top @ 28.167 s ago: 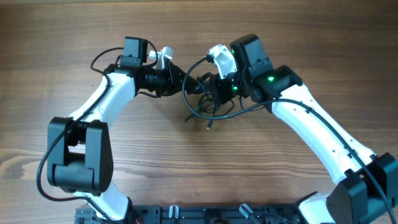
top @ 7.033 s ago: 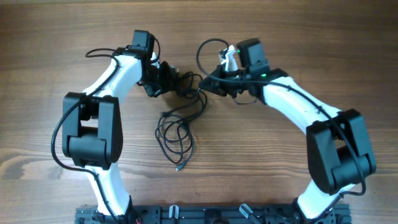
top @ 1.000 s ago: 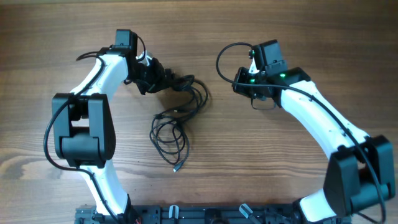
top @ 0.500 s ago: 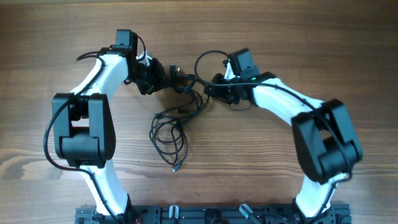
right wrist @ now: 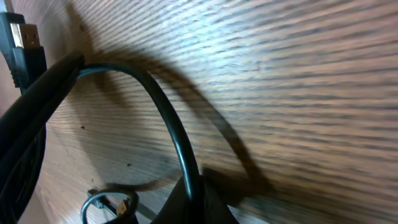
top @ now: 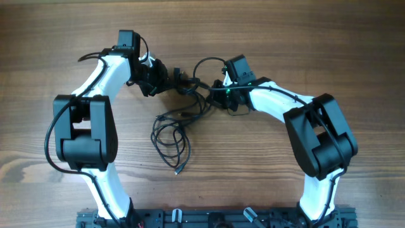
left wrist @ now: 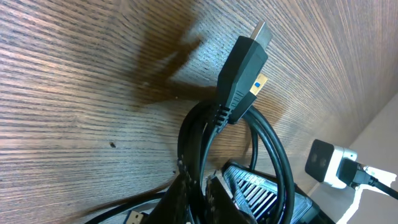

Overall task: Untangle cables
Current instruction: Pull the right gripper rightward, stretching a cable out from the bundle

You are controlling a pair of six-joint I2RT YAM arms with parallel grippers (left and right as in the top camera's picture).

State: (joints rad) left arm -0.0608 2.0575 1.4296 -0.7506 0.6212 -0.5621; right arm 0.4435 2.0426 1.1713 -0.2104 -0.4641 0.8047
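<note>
The cables [top: 192, 96] lie near the middle of the wooden table [top: 316, 38], bunched into a knot between the two arms. From that knot, loose loops [top: 168, 134] trail toward the near edge and end in a small plug [top: 180, 170] lying flat on the wood. The left gripper [top: 172, 82] has its jaws pinched narrow on the left side of the knot. Its wrist camera shows a black connector with a metal tip [left wrist: 242, 71] sticking up above the clamped strands. The right gripper [top: 214, 90] meets the knot from the other side, jaws fully closed on one strand [right wrist: 166, 115], which arches up over the wood grain from between its fingers. The two grippers sit close together, with only the knot between them.
</note>
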